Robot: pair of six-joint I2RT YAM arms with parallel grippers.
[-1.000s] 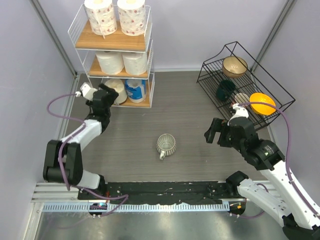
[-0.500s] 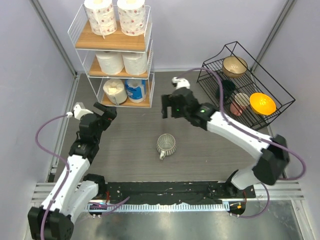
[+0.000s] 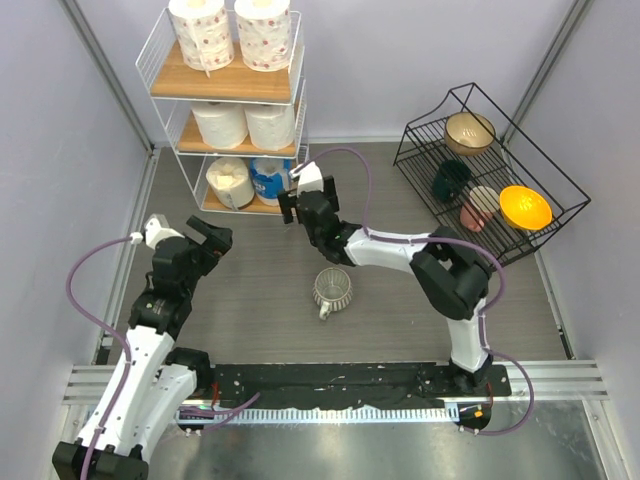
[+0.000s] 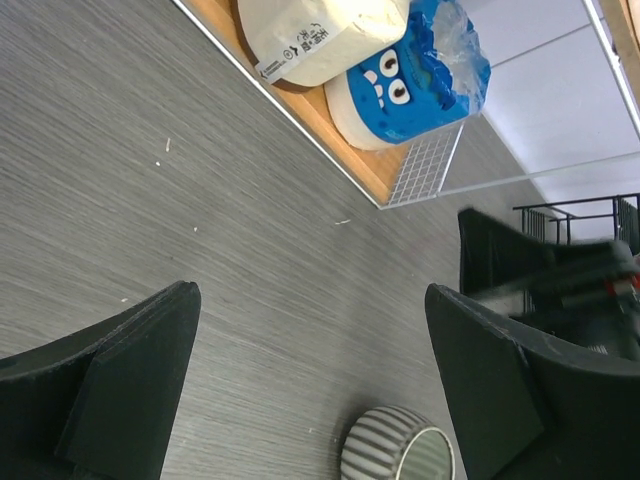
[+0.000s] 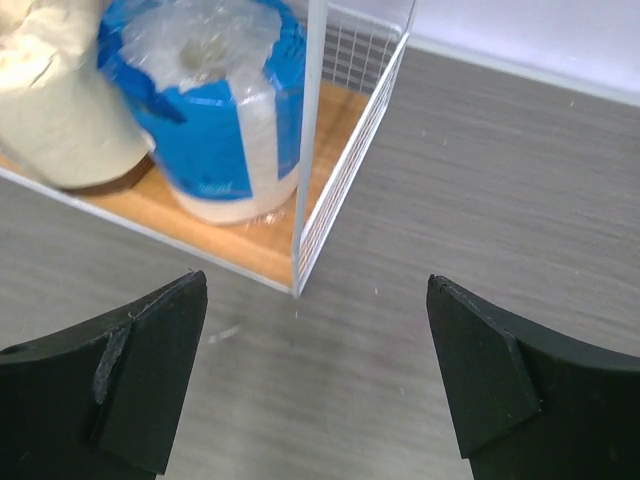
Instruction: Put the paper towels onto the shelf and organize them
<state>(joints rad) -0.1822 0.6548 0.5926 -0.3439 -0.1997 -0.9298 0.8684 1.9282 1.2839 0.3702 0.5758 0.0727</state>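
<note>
Grey tabletop; shelf at 11 o'clock holding all six paper towels, two per board. Upper tiers fully visible overhead only; crinkled film on blue-wrapped roll clear at both wrists. Released right gripper swung in from 3 o'clock; left gripper, released, backed off toward 7.

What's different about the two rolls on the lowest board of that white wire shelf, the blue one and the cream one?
The blue roll is sealed in shiny printed plastic wrap; the cream roll is in plain wrap with a printed strip. Seen from overhead, the cream roll sits on the left and the blue roll on the right. Both stand on end, side by side on the bottom board.
</note>
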